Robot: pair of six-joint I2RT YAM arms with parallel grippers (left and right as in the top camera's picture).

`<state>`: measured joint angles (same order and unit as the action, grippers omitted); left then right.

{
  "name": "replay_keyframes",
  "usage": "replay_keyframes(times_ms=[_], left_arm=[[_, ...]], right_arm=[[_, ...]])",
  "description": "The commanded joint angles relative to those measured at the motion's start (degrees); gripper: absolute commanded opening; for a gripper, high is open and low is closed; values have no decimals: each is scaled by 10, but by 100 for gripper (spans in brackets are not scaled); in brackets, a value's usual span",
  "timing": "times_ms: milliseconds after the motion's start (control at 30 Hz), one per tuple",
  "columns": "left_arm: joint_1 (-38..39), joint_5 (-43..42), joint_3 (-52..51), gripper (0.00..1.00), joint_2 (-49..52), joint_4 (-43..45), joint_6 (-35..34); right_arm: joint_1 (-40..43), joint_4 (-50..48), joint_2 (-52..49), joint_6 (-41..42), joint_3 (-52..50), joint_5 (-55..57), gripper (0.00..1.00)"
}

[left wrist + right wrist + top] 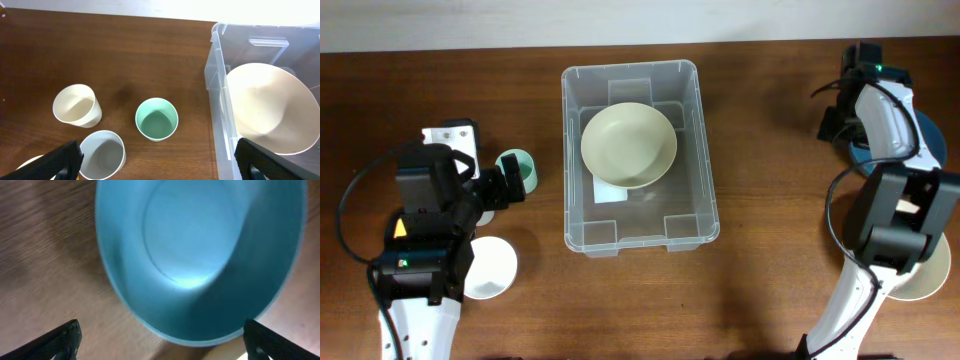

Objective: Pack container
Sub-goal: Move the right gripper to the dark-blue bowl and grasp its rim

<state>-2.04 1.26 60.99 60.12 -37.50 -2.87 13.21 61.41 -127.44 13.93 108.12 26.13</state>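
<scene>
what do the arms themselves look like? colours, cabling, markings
Left arm and right arm: white shells, black joint blocks, black cables looping alongside, a green light on the right one. Left also carries a yellow sticker. Fingers are black.

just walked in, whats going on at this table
Two robot arms are packing tableware into a large clear plastic bin. One pale yellow-green bowl already lies inside it. The left gripper hangs open near a mint green cup, with a cream cup and a white cup close by on the wooden table. The right gripper is open over a blue bowl. Neither holds anything.
</scene>
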Motion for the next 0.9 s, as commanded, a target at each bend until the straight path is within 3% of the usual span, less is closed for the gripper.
replay_keyframes(times_ms=[0, 133, 567, 867], left_arm=[[-2, -3, 12, 99, 2, 1, -3], [-2, -3, 12, 99, 2, 1, -3], [-2, -3, 12, 100, 2, 2, -3], [-2, -3, 12, 99, 2, 2, -3]], right_arm=[[14, -23, -35, -29, -2, 15, 99], [24, -45, -50, -32, -2, 15, 99], [53, -77, -77, -32, -2, -18, 88], [52, -83, -83, -32, -2, -26, 58]])
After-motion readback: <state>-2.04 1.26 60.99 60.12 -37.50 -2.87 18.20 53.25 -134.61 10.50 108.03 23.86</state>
